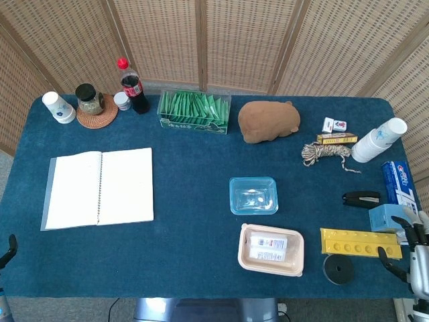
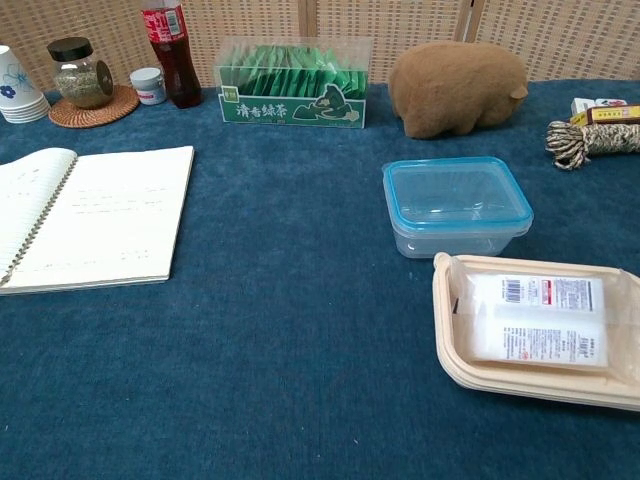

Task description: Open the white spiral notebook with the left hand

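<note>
The white spiral notebook (image 1: pixel 98 187) lies open and flat on the left of the blue table, its lined pages facing up and the spiral down the middle. The chest view shows the notebook (image 2: pixel 90 217) at the left edge, with no hand on it. Only a dark sliver of my left hand (image 1: pixel 8 246) shows at the lower left corner, off the table and apart from the notebook. My right hand (image 1: pixel 410 255) sits at the lower right edge, fingers apart and holding nothing.
A clear box with a blue lid (image 1: pixel 253 195) and a beige food tray (image 1: pixel 271 249) sit in the middle. Along the back stand a green tea box (image 1: pixel 194 111), cola bottle (image 1: pixel 133 86), jar on a coaster (image 1: pixel 89 100), paper cups (image 1: pixel 57 107) and a brown plush (image 1: pixel 268 121). Small items crowd the right.
</note>
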Robot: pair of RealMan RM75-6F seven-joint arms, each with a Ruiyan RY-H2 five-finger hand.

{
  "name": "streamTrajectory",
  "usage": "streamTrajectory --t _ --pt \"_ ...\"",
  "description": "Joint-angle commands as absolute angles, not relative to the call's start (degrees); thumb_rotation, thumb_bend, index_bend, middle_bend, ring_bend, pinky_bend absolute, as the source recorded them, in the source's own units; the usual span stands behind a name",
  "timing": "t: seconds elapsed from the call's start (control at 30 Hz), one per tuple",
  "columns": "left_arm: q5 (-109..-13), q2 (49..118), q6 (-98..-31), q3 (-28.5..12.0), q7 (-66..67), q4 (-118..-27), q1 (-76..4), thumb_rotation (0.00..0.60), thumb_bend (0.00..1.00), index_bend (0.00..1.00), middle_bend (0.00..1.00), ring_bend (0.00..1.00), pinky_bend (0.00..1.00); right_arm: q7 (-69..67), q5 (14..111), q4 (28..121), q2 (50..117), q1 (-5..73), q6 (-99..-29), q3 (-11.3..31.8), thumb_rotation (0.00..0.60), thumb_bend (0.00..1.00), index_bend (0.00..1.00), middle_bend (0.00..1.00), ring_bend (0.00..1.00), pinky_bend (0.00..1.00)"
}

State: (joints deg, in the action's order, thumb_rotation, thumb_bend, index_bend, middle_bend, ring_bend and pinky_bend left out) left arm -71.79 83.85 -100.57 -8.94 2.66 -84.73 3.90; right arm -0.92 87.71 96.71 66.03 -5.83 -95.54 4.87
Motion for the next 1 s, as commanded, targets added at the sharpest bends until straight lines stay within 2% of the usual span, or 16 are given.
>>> streamTrajectory --t 0.03,0.5,0.73,1.0 --pt "-74.2 82.1 -100.1 -7.8 3.0 -86.8 3.9 0.600 0.34 0.11 0.10 0.00 0.00 -0.6 87.8 96.9 66.1 -5.7 -95.4 4.8 0.600 0.31 0.22 0.15 0.04 0.12" --pt "-84.0 73.3 -93.5 1.0 6.8 -91.6 2.6 0.600 0.34 0.17 0.11 0.00 0.00 1.0 87.1 97.8 66.7 -4.4 -92.4 4.3 0.600 0.31 0.22 0.15 0.04 0.12" --pt "-85.6 71.0 -91.5 3.0 6.7 -94.3 2.6 0.600 0.35 0.18 0.11 0.00 0.00 1.8 86.4 98.4 67.3 -3.2 -90.1 4.1 0.600 0.30 0.22 0.15 0.04 0.12" --pt "-85.9 70.3 -90.4 3.5 6.2 -95.5 2.5 0.600 0.34 0.19 0.11 0.00 0.00 2.6 86.1 98.8 67.5 -2.6 -89.1 4.2 0.600 0.30 0.22 0.15 0.04 0.12"
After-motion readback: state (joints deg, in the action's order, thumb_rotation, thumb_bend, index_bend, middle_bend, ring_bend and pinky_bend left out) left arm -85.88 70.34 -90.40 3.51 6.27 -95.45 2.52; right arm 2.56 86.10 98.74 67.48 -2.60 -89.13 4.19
